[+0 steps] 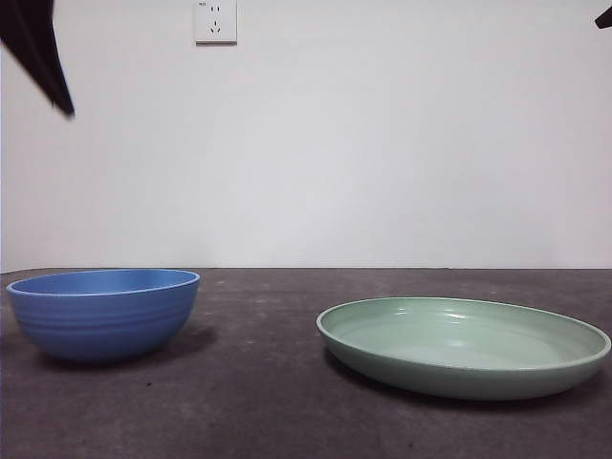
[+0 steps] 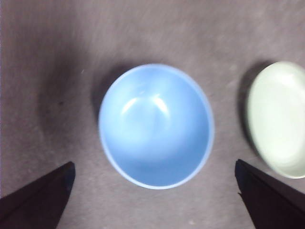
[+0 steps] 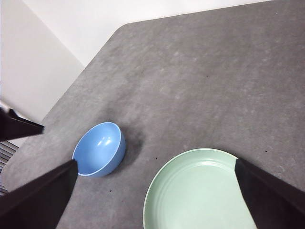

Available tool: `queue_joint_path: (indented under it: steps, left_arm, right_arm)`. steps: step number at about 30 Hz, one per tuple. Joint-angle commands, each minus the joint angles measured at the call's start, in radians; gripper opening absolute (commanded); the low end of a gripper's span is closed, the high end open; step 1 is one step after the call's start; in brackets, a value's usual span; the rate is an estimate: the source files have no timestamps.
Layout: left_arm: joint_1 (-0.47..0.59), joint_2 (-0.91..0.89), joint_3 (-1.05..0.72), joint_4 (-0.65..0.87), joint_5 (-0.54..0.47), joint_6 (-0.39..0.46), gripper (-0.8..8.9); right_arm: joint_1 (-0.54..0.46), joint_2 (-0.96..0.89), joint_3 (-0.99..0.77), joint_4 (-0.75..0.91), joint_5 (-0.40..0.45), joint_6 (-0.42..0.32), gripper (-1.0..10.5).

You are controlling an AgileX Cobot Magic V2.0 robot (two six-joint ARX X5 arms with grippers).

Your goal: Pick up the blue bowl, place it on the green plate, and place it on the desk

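Left gripper [image 2: 155, 198] and right gripper [image 3: 155, 193], fingers apart, both aloft.

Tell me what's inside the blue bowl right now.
Nothing: the left wrist view looks straight down into the blue bowl and shows only its bare glossy interior. The green plate beside it is bare too. The desk beneath the bowl is covered.

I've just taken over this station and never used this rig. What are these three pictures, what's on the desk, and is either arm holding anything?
It is a two-armed robot at a desk. One picture looks level across the desk; the other two come from cameras on each wrist, with that arm's black jaws at the bottom edge. On the desk stand a blue bowl and, apart from it, a green plate, both empty. The left gripper hangs open above the bowl. The right gripper is open, high above the plate. Neither holds anything.
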Motion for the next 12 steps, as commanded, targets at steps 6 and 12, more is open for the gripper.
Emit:
queue_joint_path:
  steps: [6, 12]
  left_arm:
    - [-0.001, 0.205, 0.018, 0.064, -0.006, 0.049, 7.49]
    - [-0.002, 0.343, 0.018, 0.116, -0.006, 0.048, 7.39]
  right_arm:
    - [0.0, 0.004, 0.017, 0.006, -0.002, -0.012, 5.6]
    - [0.0, 0.004, 0.017, 0.006, -0.002, -0.012, 5.6]
